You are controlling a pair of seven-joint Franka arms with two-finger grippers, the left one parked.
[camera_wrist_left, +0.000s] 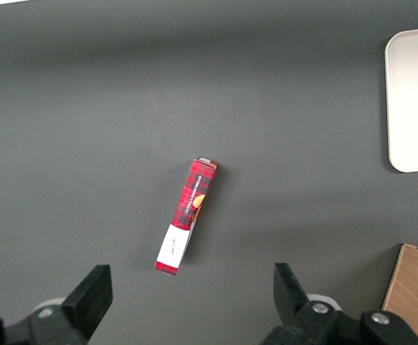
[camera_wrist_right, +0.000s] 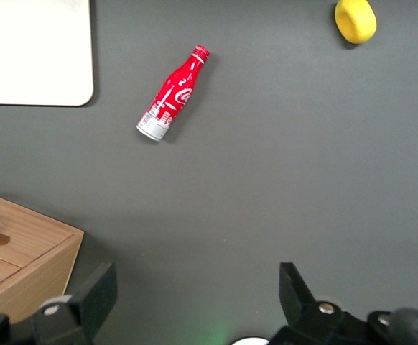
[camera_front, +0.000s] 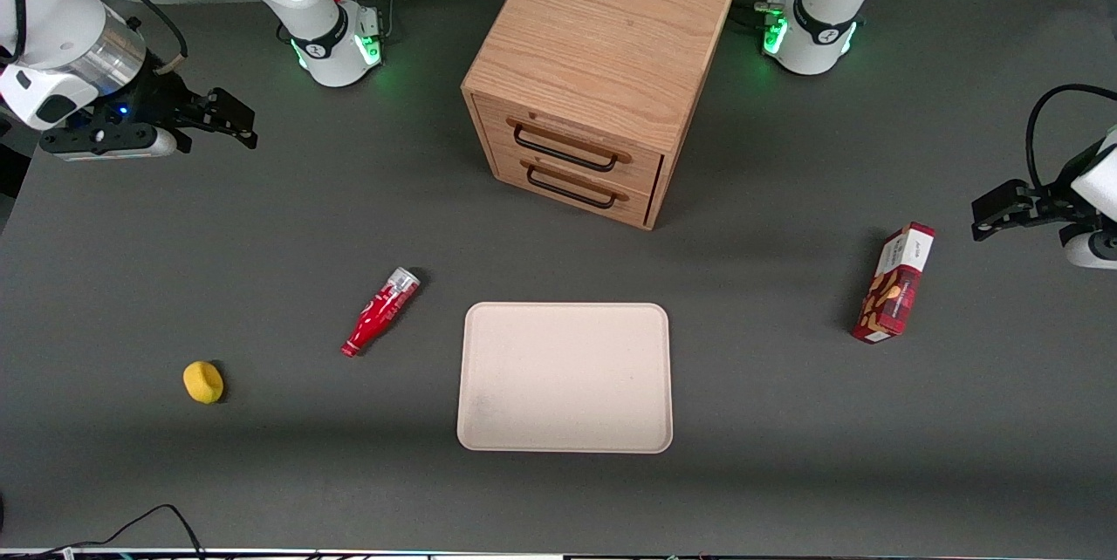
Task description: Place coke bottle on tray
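The coke bottle (camera_front: 380,310) is small, slim and red with white lettering. It lies on its side on the dark table beside the tray (camera_front: 565,377), with its red cap nearer the front camera. It also shows in the right wrist view (camera_wrist_right: 172,96), as does a corner of the tray (camera_wrist_right: 33,50). The tray is large, flat and beige, and nothing lies on it. My right gripper (camera_front: 236,119) hangs open and empty high above the table at the working arm's end, farther from the front camera than the bottle. Its fingers (camera_wrist_right: 94,291) stand wide apart.
A wooden two-drawer cabinet (camera_front: 598,71) stands farther from the front camera than the tray. A small yellow object (camera_front: 203,382) lies toward the working arm's end, nearer the camera than the bottle. A red snack box (camera_front: 894,283) lies toward the parked arm's end.
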